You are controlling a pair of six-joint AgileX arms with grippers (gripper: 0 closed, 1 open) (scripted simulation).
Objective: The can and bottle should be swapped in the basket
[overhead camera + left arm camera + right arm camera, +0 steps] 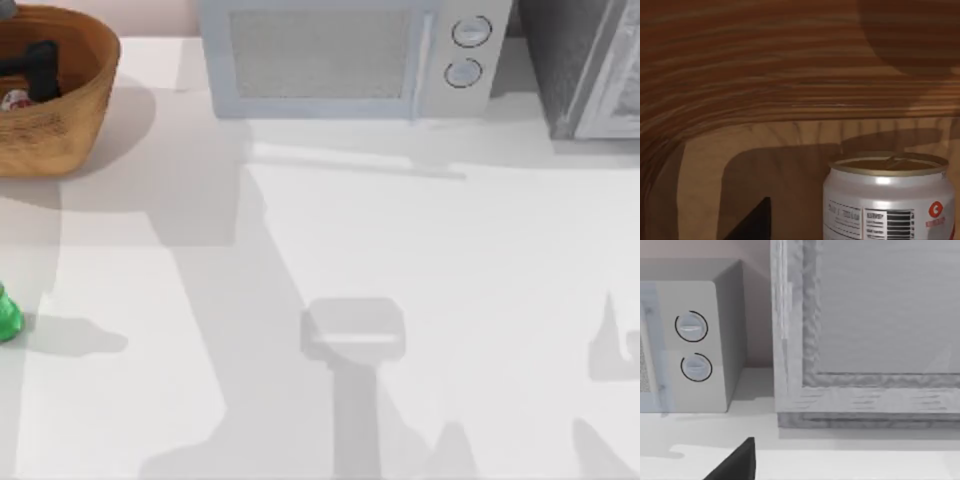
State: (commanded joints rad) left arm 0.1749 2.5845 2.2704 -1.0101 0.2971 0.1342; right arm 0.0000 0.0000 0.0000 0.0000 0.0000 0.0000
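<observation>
The basket (pixel 60 110) stood at the worktop's far left corner in the top view, its left part cut off by the picture edge. Inside it a dark shape, the left gripper (pixel 38 68), reached down over the can (pixel 16 100), of which just a small white and red patch showed. In the left wrist view the can (pixel 890 197) stood upright on the basket floor, near the curved ribbed wall (pixel 765 65), its gold top and printed label visible but its lower part cut off. 1 dark finger tip (pixel 752 222) showed beside the can and apart from it; whether the left fingers were open or closed I cannot tell.

The bottle (pixel 6 318) stood on the worktop outside the basket, at the left edge nearer the camera, only its green right side in view.

The worktop (pixel 400 300) was plain white, crossed by grey shadows. A pale microwave (pixel 340 55) with 2 round knobs sat along the far edge, and a grey cabinet (pixel 585 65) stood to its right.

In the right wrist view 1 dark finger (pixel 737 465) of the right arm showed low before the microwave (pixel 690 345) and cabinet (pixel 865 330); its state cannot be told.
</observation>
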